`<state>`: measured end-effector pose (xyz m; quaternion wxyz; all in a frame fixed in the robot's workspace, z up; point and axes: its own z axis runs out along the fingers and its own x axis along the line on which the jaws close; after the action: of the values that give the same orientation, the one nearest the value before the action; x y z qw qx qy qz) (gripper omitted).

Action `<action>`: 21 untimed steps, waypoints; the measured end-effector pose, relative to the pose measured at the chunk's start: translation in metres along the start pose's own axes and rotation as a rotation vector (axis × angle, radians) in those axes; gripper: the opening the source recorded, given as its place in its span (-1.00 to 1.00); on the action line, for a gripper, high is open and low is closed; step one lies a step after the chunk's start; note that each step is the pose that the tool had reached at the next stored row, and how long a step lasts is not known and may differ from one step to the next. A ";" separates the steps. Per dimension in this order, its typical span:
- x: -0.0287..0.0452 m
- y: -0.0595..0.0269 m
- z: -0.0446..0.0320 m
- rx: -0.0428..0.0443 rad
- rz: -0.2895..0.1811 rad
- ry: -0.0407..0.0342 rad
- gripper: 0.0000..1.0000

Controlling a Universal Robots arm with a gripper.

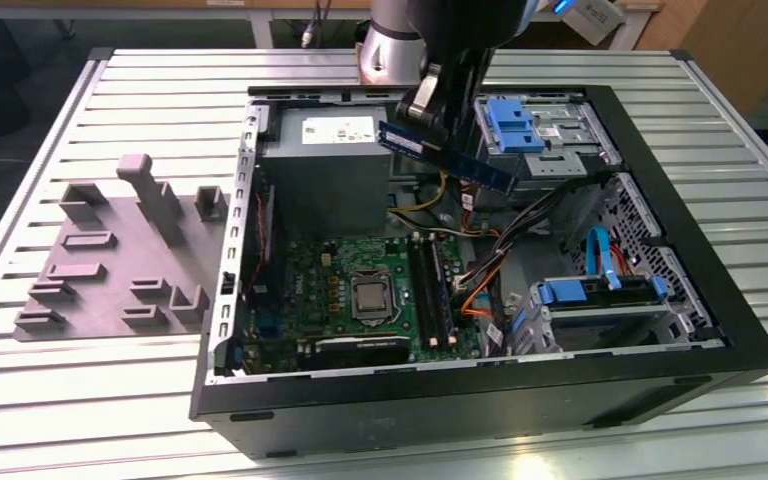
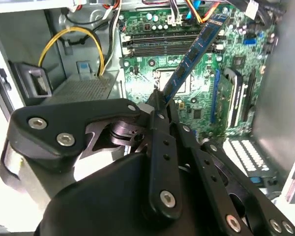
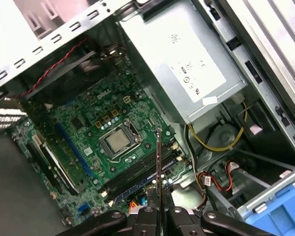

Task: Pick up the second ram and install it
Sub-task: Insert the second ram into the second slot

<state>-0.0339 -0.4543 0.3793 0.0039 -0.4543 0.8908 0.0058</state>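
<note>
While held aloft over the open computer case [image 1: 704, 330], pincer [image 1: 427, 108] clamped near the middle of the second ram [image 1: 454, 158]; stick tilted, one end slanting down toward the exterior view's right, clear of everything below.

In the second wrist view: pincer [image 2: 160, 109] narrow, black fingers [image 2: 162, 147] pressed on the middle of the second ram [image 2: 194, 53]; blue-labelled face with black chips turned to the camera, stick reaching out over the motherboard [image 2: 201, 93].

In the first wrist view: second ram [image 3: 159, 162] seen edge-on as a thin dark line rising from between the fingertips, pincer [image 3: 159, 210] closed on it, hanging above the memory slots [image 3: 142, 174] and beside the processor socket [image 3: 119, 141].

Inside the case, exterior view: green motherboard [image 1: 324, 275] on the floor of the case; processor socket [image 1: 371, 297] near its middle; long black memory slots [image 1: 431, 285] just to the socket's right in that view, well below the held stick. Grey power supply [image 1: 328, 165] at the far wall, next to the pincer. Blue-fronted drive bays [image 1: 531, 125] at the far right corner, a further blue-handled drive cage [image 1: 598, 300] nearer the camera.

On the slatted metal desk [image 1: 77, 400]: grey fixture block [image 1: 117, 260] with upright pegs and recesses, to the exterior view's left of the case, apart from it.
</note>
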 end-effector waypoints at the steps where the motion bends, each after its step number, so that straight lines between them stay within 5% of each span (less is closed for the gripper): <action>1: 0.0000 0.0000 0.0003 0.0003 0.018 -0.0001 -0.72; 21: 0.0001 0.0000 0.0066 0.0080 0.380 -0.0036 -0.72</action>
<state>-0.0339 -0.4543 0.3727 0.0061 -0.2777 0.9606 0.0037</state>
